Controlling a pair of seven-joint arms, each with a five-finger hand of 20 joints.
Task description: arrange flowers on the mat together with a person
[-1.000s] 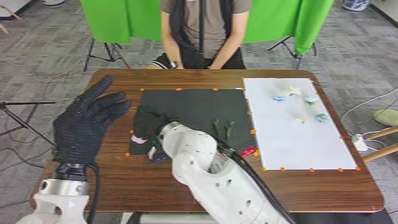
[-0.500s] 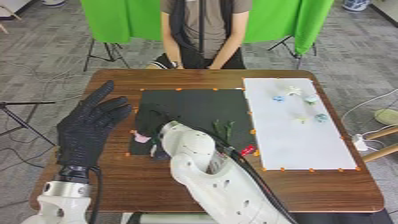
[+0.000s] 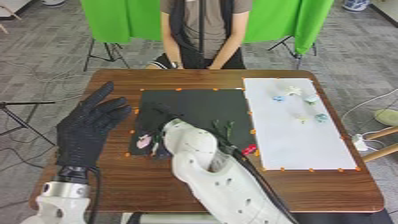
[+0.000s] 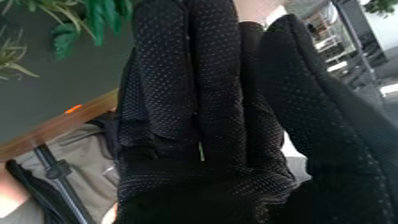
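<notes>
Have right hand [image 3: 167,114] part open over black mat [image 3: 200,101], near pink flower [image 3: 144,141]; have left hand [image 3: 88,124] part open, left of mat.

Two mats [image 3: 206,106], one red flower [image 3: 250,149], one pink flower [image 3: 144,142] and five small blossoms [image 3: 293,91] lie on one table [image 3: 133,192].

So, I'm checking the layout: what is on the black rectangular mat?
On the mat, a pale pink flower lies at left, green stems and a red bloom at right. The white right arm covers part; anything there can't be seen.
</notes>
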